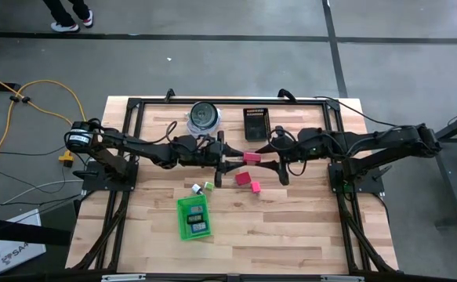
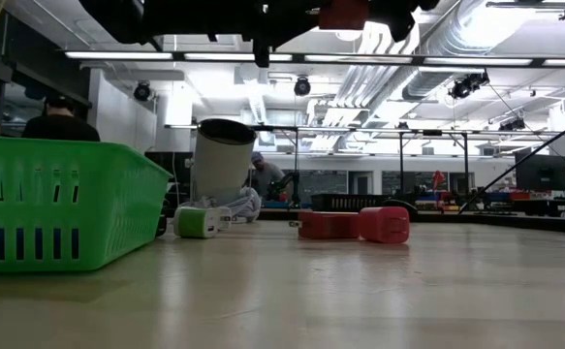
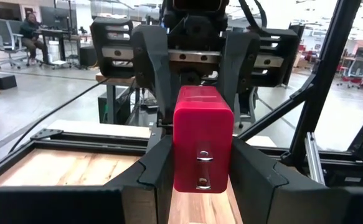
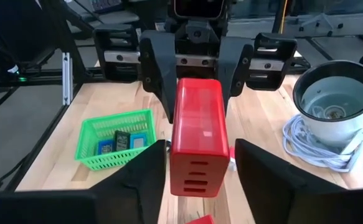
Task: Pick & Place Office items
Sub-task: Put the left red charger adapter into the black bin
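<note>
At frame centre, left gripper [image 1: 230,162] clamps red block [image 1: 251,157]; right gripper [image 1: 269,163] fingers flank it, contact unclear.

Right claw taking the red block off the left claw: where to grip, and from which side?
On the red block, grip the free, slotted end facing the right claw, across its two flat long sides. Come straight in along its length, opposite the left claw, which is clamped on the other end. The right claw's fingers flank those sides, gaps showing.

Red block held between two grippers

The left gripper [image 3: 200,180] is clamping the red block [image 3: 201,140] while the right gripper [image 3: 193,109] is facing it above the desk [image 3: 75,168].
</note>
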